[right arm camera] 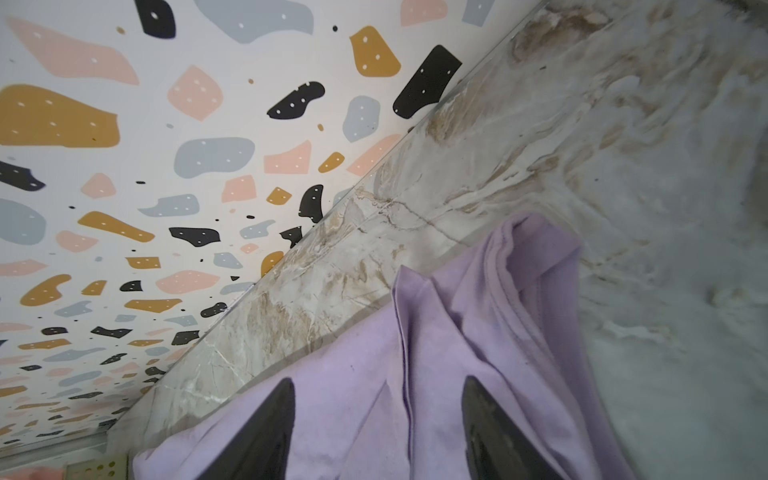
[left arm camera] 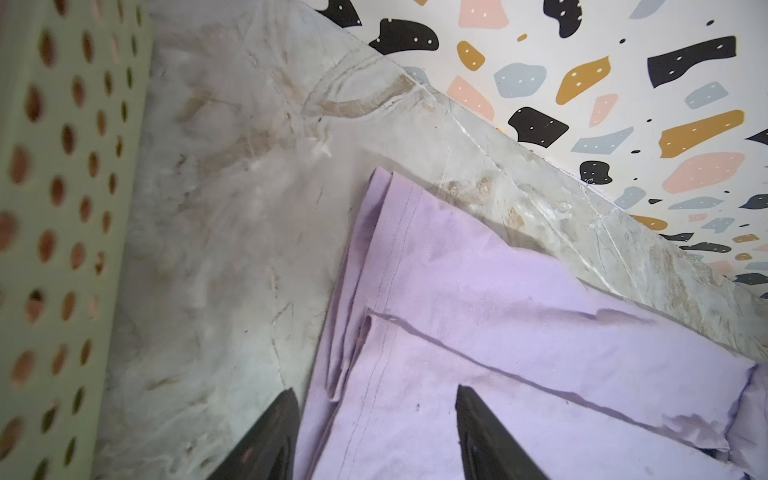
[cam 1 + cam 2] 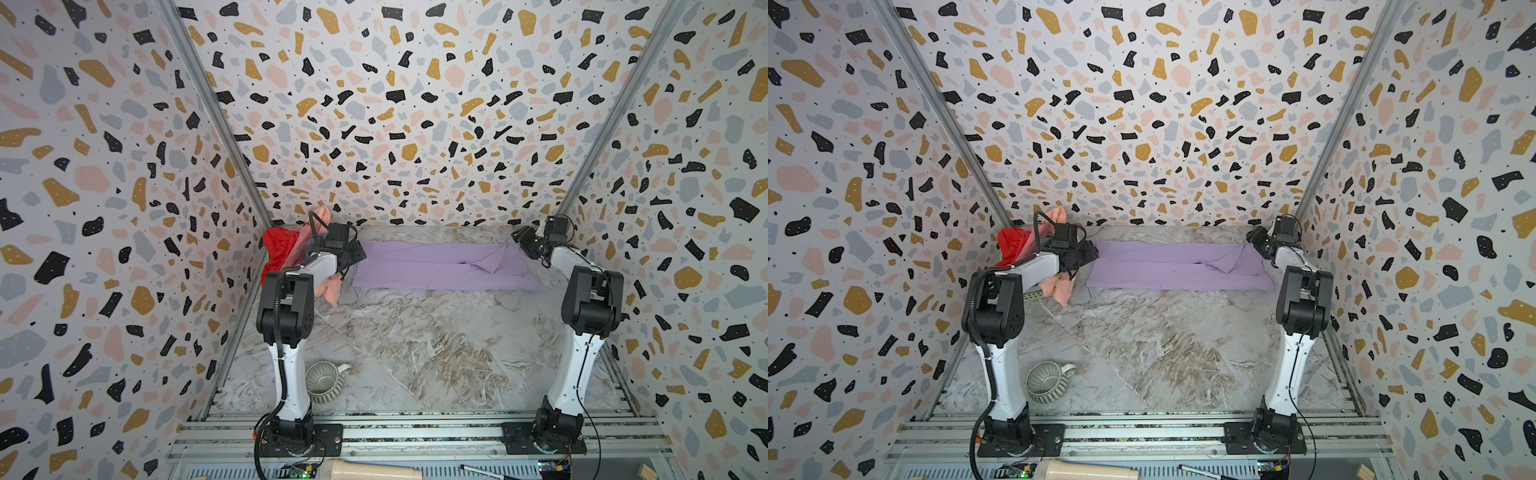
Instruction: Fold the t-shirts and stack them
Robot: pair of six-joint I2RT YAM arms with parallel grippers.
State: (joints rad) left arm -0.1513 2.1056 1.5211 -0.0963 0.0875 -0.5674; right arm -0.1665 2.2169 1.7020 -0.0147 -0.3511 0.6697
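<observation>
A lilac t-shirt [image 3: 440,266] [image 3: 1177,266] lies folded into a long flat strip along the back of the marble table, with a sleeve flap turned over near its right end. My left gripper [image 3: 355,255] [image 2: 375,388] hovers open over the strip's left end, its hem [image 2: 399,257] lying flat between the jaws. At the right end my right gripper [image 3: 524,241] [image 1: 378,379] is open too, with creased lilac cloth under it. A red t-shirt [image 3: 280,249] and peach cloth [image 3: 321,218] are heaped at the back left behind my left arm.
The heap sits in a pale green perforated basket [image 2: 62,208] against the left wall, and peach cloth [image 3: 328,291] hangs over its side. A ribbed grey-green mug [image 3: 324,380] lies near my left arm's base. Patterned walls enclose the table on three sides.
</observation>
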